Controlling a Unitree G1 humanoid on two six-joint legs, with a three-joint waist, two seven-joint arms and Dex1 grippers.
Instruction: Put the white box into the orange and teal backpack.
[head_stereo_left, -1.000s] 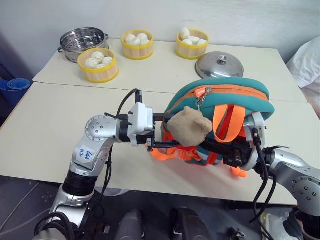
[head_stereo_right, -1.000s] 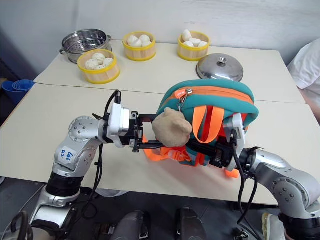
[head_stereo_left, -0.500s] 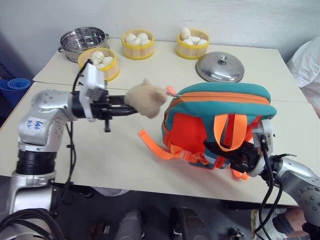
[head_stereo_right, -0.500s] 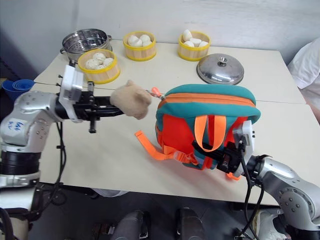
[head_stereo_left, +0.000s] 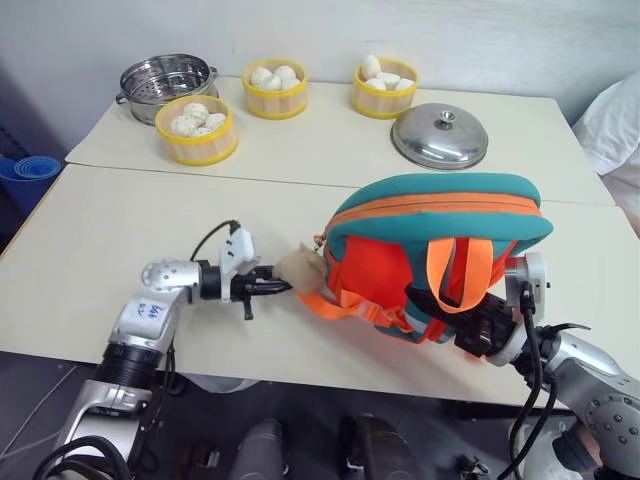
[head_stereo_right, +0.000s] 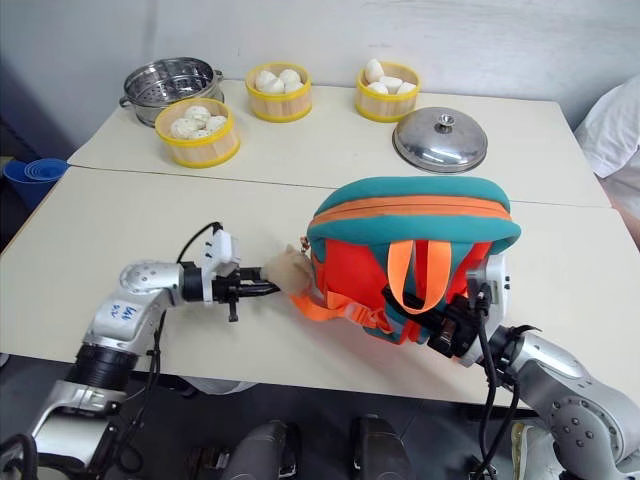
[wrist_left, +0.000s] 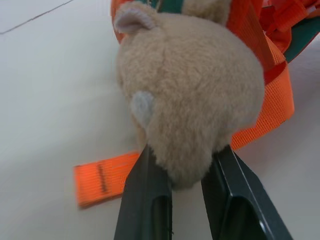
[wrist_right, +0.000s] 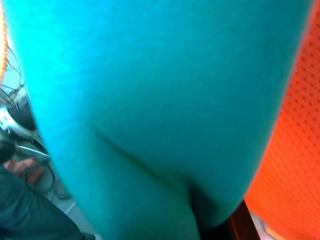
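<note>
Left hand (head_stereo_left: 283, 286) is down low by the tabletop (head_stereo_left: 120, 230), pointing sideways at the orange and teal backpack (head_stereo_left: 430, 250), and its two black fingers (wrist_left: 145, 200) are pinched onto the tan plush toy (wrist_left: 190, 95) that hangs off the bag. In the left wrist view you can see the fuzzy head squeezed right between them, with an orange strap (wrist_left: 100, 177) lying flat on the tabletop underneath.

Right hand (head_stereo_left: 480, 330) is tucked in at the near right side of the backpack, under the orange loop straps. The right wrist view is just teal fabric (wrist_right: 150, 100) up close with a bit of orange mesh (wrist_right: 290, 135) beside it, so that hand is pressed right up against the bag with its fingers together; can't really make out what part it's pinching, if any.

The backpack itself sits upright-ish near the front edge of the tabletop, teal top up, zipper line closed as far as I can tell. Can't spot the white box, so no idea where it is.

Further back there's a metal steamer pot (head_stereo_left: 165, 80), three yellow steamer baskets (head_stereo_left: 197, 128) with white buns, and a metal lid (head_stereo_left: 440, 135) lying on its own.
</note>
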